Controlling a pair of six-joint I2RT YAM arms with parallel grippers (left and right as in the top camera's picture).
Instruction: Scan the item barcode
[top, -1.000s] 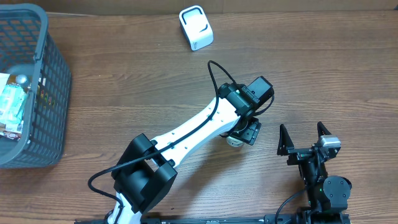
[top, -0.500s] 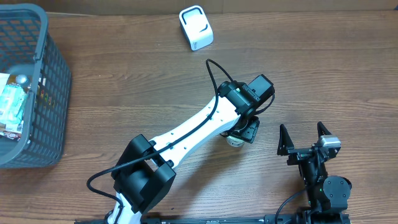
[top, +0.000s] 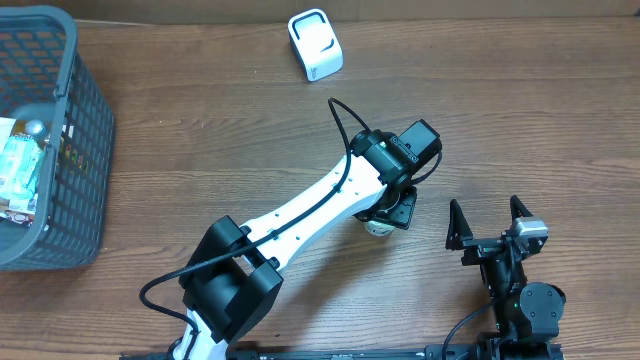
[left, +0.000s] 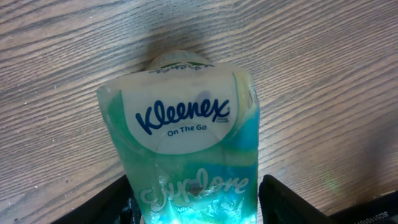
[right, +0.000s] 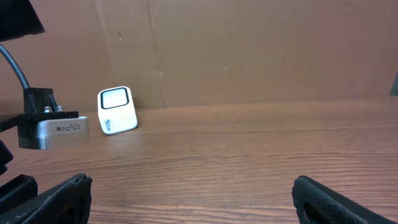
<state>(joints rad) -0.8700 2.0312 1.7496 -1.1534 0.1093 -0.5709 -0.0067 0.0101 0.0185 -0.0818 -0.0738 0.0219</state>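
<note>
The tissue pack (left: 189, 143) is above the table (top: 200, 130), between the left gripper's (left: 194, 193) fingers (left: 109, 202). You cannot tell whether they clamp it. The right gripper (top: 488, 222) stands with jaws wide apart. The scanner (top: 315, 44) sits well apart from the pack.

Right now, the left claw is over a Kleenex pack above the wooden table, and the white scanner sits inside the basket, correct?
Not quite. The white scanner stands on the table, well apart from the basket, as the overhead view shows. The rest holds: the left claw is over the Kleenex pack above the wood.
</note>
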